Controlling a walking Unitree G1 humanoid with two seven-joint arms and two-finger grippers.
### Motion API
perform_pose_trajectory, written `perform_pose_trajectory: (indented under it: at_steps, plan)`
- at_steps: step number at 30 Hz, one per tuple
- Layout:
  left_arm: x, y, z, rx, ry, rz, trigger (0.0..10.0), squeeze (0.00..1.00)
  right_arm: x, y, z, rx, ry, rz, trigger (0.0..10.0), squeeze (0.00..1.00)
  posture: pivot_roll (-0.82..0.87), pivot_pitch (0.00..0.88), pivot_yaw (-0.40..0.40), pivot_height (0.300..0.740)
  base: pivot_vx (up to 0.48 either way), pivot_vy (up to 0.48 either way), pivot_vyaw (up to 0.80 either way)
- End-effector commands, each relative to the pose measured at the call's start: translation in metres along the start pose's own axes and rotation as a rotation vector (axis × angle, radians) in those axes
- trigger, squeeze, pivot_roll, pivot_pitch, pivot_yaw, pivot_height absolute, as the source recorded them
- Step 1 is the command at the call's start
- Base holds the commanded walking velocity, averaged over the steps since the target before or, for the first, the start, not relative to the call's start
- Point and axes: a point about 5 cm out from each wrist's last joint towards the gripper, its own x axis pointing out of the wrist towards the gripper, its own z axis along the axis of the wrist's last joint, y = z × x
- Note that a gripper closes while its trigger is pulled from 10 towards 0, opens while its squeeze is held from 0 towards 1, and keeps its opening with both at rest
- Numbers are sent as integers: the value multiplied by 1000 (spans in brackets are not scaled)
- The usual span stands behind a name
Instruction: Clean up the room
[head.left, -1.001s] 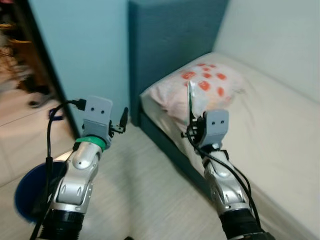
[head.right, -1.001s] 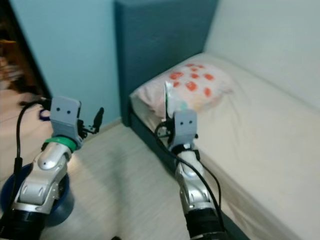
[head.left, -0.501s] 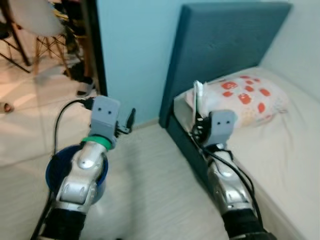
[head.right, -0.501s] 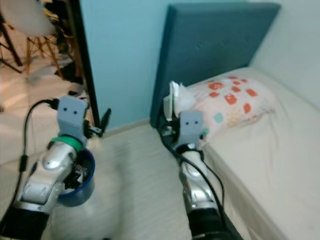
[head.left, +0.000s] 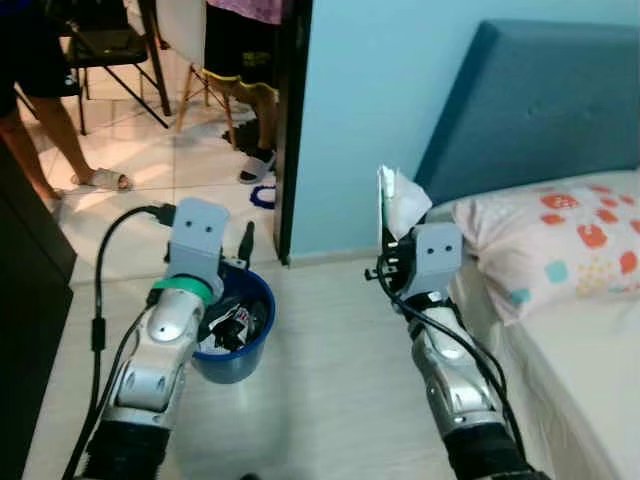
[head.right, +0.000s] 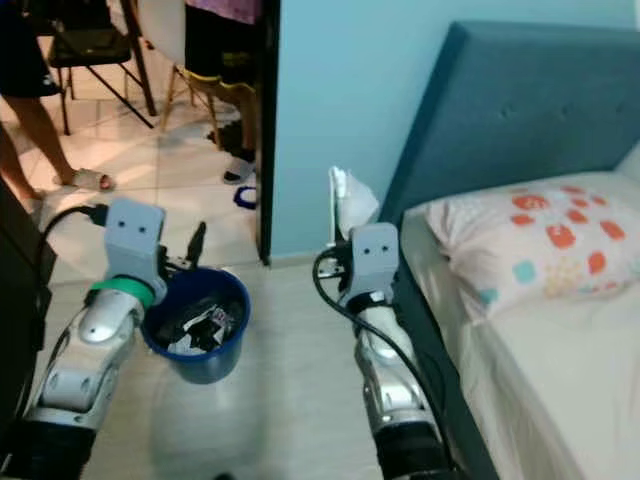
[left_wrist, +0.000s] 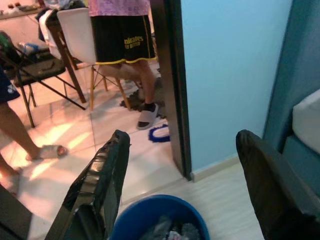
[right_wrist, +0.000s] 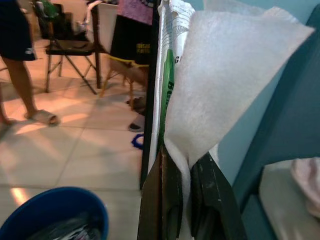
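My right gripper (head.left: 386, 264) is shut on a white tissue wrapper with green print (head.left: 397, 198), held upright at chest height beside the bed's headboard. In the right wrist view the wrapper (right_wrist: 215, 75) stands pinched between the two black fingers (right_wrist: 167, 200). A blue bin (head.left: 238, 325) with dark litter inside sits on the floor at the left, right under my left gripper (head.left: 246, 243). That gripper (left_wrist: 185, 175) is open and holds nothing, with the bin's rim (left_wrist: 150, 210) just below its fingers.
A bed with a spotted pillow (head.left: 560, 240) and teal headboard (head.left: 540, 110) is on the right. A dark doorway edge (head.left: 292, 120) leads to a tiled room with chairs and people's legs (head.left: 55, 140). Dark furniture (head.left: 25, 330) stands at the far left.
The whole view has swung left from the bed toward the doorway, bringing the blue bin into fuller sight under the left gripper. The right gripper keeps its hold on the wrapper.
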Motion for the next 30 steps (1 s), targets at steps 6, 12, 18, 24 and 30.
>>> perform_pose_trajectory:
  at_steps: [6, 12, 18, 24, 30]
  plan:
    - [-1, 3, -8, -6, 37, 13, 10000, 0, -3, 1, -4, 8, 16, -2, 10000, 0, 24, 43, -18, 740, 0, 0, 788]
    - [-1, 1, -11, -11, 46, 12, 10000, 0, -3, 0, -4, 7, 15, -5, 10000, 0, 21, 42, -15, 740, 0, 0, 788]
    - [0, 2, -11, -12, 47, 13, 10000, 0, -3, 0, -4, 7, 15, -5, 10000, 0, 20, 37, -14, 740, 0, 0, 788]
    - [2, 1, -12, -24, 42, 17, 10000, 0, -3, 0, -3, 25, 3, -13, 10000, 0, 18, 32, -10, 740, 42, 0, 655]
    - [5, -1, -12, -40, 42, 18, 10000, 0, -4, -2, -2, 44, -7, -28, 10000, 0, 9, 34, -7, 740, 379, 161, 0]
